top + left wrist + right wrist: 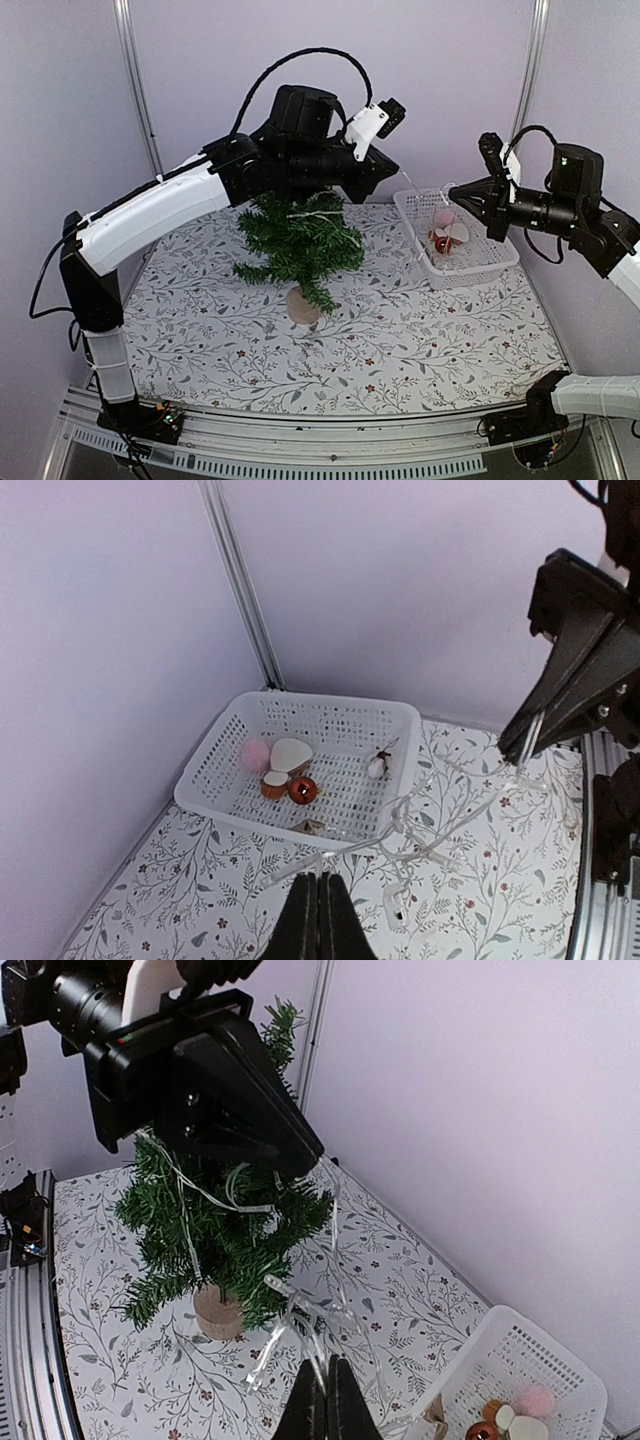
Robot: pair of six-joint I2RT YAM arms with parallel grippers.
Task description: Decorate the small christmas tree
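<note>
The small christmas tree (pixel 300 240) stands on its pale wooden stump (pixel 303 305) mid-table, also visible in the right wrist view (pixel 220 1220). A clear light string (pixel 300 1310) is draped over its upper branches and trails toward the basket. My left gripper (pixel 395 170) hovers above and right of the treetop, shut on the string (pixel 420 820) at its fingertips (pixel 320 880). My right gripper (pixel 452 193) hangs over the basket's near-left corner, shut on another part of the same string (pixel 325 1365). The string sags loosely between the two grippers.
A white perforated basket (pixel 480 270) sits at the back right. In it lie a red ball (pixel 302 790), a pink pompom (pixel 254 752), a white heart (pixel 290 753) and other small ornaments. Purple walls and a metal post (pixel 245 590) close in behind.
</note>
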